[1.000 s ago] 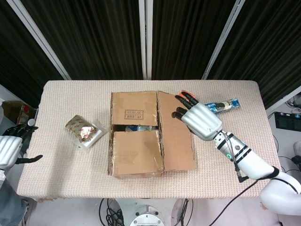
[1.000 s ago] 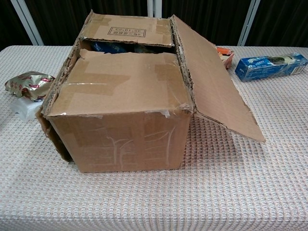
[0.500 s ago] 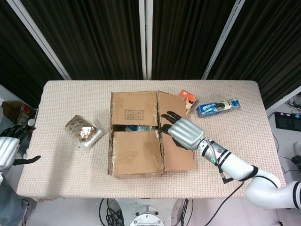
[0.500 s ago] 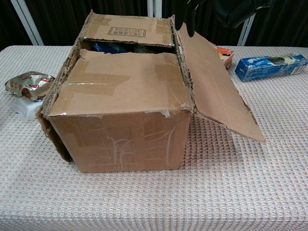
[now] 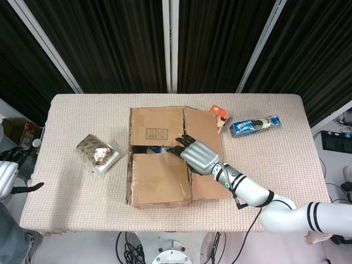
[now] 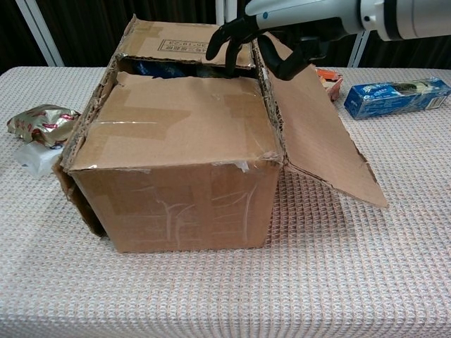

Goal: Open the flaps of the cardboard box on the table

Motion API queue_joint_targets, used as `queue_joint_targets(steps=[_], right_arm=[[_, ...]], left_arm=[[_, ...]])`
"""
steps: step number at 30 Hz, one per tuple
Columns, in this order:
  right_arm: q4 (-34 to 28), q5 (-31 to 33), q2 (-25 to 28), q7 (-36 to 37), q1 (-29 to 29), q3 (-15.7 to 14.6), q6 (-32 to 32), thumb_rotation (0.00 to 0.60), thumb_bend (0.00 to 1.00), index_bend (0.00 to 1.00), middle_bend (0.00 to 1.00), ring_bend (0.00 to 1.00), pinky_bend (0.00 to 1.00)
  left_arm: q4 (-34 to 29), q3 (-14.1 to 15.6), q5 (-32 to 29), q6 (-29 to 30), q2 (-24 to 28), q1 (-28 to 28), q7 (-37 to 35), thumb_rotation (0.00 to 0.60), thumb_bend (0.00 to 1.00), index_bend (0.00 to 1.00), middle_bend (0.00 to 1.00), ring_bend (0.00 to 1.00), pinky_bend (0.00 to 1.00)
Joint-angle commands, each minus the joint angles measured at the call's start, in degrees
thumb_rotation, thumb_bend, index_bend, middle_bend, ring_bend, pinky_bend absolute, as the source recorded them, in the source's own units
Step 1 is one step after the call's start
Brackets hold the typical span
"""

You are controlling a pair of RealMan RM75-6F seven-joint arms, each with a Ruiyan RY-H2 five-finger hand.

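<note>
Right hand [image 5: 198, 156] over box [image 6: 176, 162] top, fingers spread, empty, tips at gap between two closed flaps; right side flap [image 6: 317, 134] already out. Advice: hook fingertips under near flap [image 6: 183, 120] edge, lift steadily. Left hand [image 5: 8, 176] off-table, apparently empty.

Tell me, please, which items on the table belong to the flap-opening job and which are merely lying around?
Job: cardboard box, right side flap already folded out; right hand over the gap between its two top flaps.

Lying about: silver snack pouch; orange packet; blue packet. Left hand idles off the table.
</note>
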Motion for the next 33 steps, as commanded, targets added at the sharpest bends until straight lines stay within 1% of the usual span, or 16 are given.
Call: queue_joint_targets(steps=[1, 10, 14, 17, 22, 27, 33], right_arm=[[1.3, 3.7, -2.7, -3.0, 2.4, -0.2, 0.9, 0.600, 1.00, 0.10, 0.19, 0.00, 0.00], [3.0, 11.0, -6.6, -8.7, 6.4, -1.2, 3.1, 0.600, 1.00, 0.08, 0.18, 0.00, 0.00], [2.4, 12.5, -6.5, -8.6, 7.0, -1.1, 3.4, 0.600, 1.00, 0.08, 0.19, 0.00, 0.00], [1.3, 13.0, -5.6, -6.7, 6.8, -0.3, 2.9, 0.600, 1.00, 0.08, 0.23, 0.00, 0.00], [-0.9, 11.9, -3.3, -2.3, 5.7, 1.3, 2.0, 0.600, 1.00, 0.08, 0.31, 0.00, 0.00], [-3.4, 9.0, -0.1, 3.2, 3.7, 3.3, 0.9, 0.600, 1.00, 0.08, 0.35, 0.00, 0.00], [-6.9, 3.2, 4.3, 9.6, 0.4, 5.7, 0.6, 0.600, 1.00, 0.08, 0.37, 0.00, 0.00]], left_arm=[[0.3, 0.1, 0.1, 0.1, 0.1, 0.1, -0.5, 0.460, 0.05, 0.19, 0.27, 0.16, 0.24], [1.3, 0.3, 0.3, 0.7, 0.4, 0.7, -2.0, 0.457, 0.05, 0.19, 0.27, 0.16, 0.24], [1.7, 0.3, 0.4, 0.8, 0.4, 0.8, -2.4, 0.458, 0.05, 0.19, 0.27, 0.16, 0.24], [1.7, 0.3, 0.5, 0.7, 0.5, 0.7, -2.5, 0.457, 0.05, 0.19, 0.27, 0.16, 0.24], [1.3, 0.2, 0.6, 0.5, 0.5, 0.4, -2.2, 0.456, 0.05, 0.19, 0.27, 0.16, 0.24], [0.5, 0.0, 0.6, 0.2, 0.7, 0.0, -1.4, 0.458, 0.05, 0.19, 0.27, 0.16, 0.24], [-0.7, -0.1, 0.6, -0.1, 1.0, -0.3, -0.1, 0.458, 0.05, 0.19, 0.27, 0.16, 0.24]])
